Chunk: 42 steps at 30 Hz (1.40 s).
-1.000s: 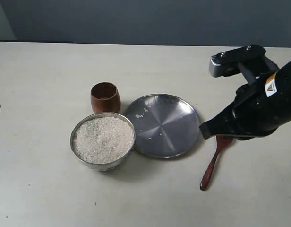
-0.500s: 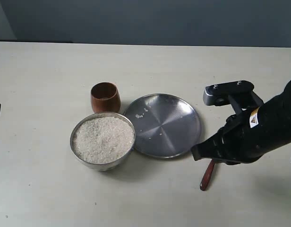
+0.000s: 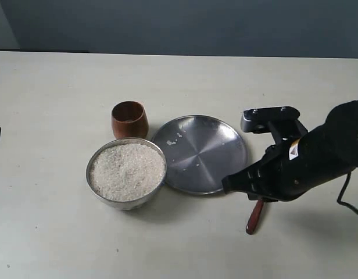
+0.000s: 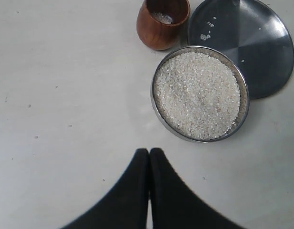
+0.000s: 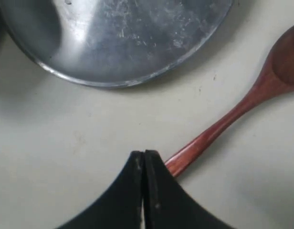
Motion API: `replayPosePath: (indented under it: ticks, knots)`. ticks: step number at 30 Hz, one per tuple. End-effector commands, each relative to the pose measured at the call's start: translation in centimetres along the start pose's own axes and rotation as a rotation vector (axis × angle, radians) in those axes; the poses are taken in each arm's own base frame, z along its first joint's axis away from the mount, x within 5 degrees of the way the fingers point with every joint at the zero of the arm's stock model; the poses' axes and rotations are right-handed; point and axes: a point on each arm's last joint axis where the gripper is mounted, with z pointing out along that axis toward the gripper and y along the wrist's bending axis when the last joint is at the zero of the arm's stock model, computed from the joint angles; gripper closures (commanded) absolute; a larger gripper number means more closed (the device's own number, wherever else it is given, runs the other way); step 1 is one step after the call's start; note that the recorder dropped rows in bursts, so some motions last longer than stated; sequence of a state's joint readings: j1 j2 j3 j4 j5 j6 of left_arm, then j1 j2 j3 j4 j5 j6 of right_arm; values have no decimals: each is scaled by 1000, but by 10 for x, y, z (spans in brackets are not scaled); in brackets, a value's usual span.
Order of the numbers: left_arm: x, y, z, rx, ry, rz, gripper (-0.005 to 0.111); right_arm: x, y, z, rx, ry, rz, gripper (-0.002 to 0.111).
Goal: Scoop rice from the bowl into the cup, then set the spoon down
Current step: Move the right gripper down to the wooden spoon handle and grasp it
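The right gripper (image 5: 144, 162) has swung lower and leftward. It hangs clenched and empty over the handle of the spoon (image 5: 223, 121), which lies on the table (image 3: 63, 232) beside the plate (image 3: 217, 165). Beyond are the bowl (image 3: 89, 174) of rice (image 3: 126, 171) and the cup (image 3: 129, 121). The left gripper (image 4: 148, 155) is clenched empty.

Lab-like setup: plain table (image 3: 51, 232), grey wall (image 3: 167, 23)

White rice (image 3: 127, 170) in a silver bowl (image 3: 124, 204); silver plate (image 3: 205, 154); reddish-brown cup (image 3: 129, 121) and spoon (image 3: 255, 216); pale beige worktop (image 3: 51, 87), dark grey-blue backdrop (image 3: 167, 23)
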State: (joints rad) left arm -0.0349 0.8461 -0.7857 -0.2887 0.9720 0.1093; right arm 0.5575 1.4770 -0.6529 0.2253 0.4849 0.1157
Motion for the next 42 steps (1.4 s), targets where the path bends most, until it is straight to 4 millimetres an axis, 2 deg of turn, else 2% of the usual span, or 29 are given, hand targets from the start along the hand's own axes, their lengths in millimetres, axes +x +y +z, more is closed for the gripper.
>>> replayPosePath:
  ticks: [1,12,14,17,21,31,42]
  knots:
    - [0,0,0,2,-7,-8,106,-3,-1,13,6,-4,3,109]
    - [0,0,0,2,-7,-6,106,5,-10,59,58,120,-30,109]
    - [0,0,0,2,-7,-6,106,6,-11,62,68,135,-50,109]
    - [0,0,0,2,-7,-6,106,9,-15,57,109,177,-141,109]
    - [0,0,0,2,-7,-6,106,9,-25,44,234,185,-149,109]
    - [0,0,0,2,-7,-6,106,7,-38,23,402,171,-191,109]
    - [0,0,0,-1,-7,-5,106,2,-33,9,366,59,-19,109]
